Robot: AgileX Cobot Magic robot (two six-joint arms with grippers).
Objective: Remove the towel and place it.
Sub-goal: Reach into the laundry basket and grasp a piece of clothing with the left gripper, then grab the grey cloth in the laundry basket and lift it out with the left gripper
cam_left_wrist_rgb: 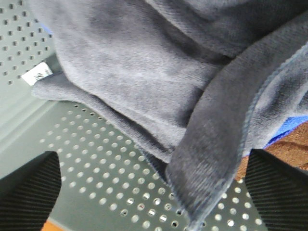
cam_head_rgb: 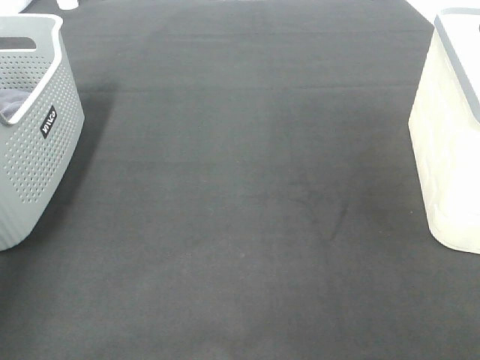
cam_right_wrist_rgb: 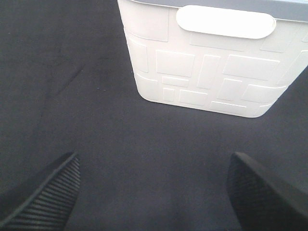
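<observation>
The towel (cam_left_wrist_rgb: 144, 62), grey-lavender with stitched edges and a white tag (cam_left_wrist_rgb: 37, 73), lies crumpled inside the grey perforated basket (cam_left_wrist_rgb: 96, 173). A folded edge of it hangs toward the camera. My left gripper (cam_left_wrist_rgb: 154, 161) hovers just over it, open, one finger (cam_left_wrist_rgb: 29, 192) on each side, holding nothing. From the high view only a sliver of the towel (cam_head_rgb: 10, 105) shows in the basket (cam_head_rgb: 37, 135) at the left. My right gripper (cam_right_wrist_rgb: 154, 161) is open and empty above the black table, facing the white basket (cam_right_wrist_rgb: 211, 62). Neither arm shows in the high view.
A bright blue cloth (cam_left_wrist_rgb: 294, 125) and a brown fabric (cam_left_wrist_rgb: 288, 149) peek from under the towel. The white basket (cam_head_rgb: 450, 142) stands at the right edge of the black tabletop (cam_head_rgb: 247, 195). The grey basket's walls close in around the left gripper.
</observation>
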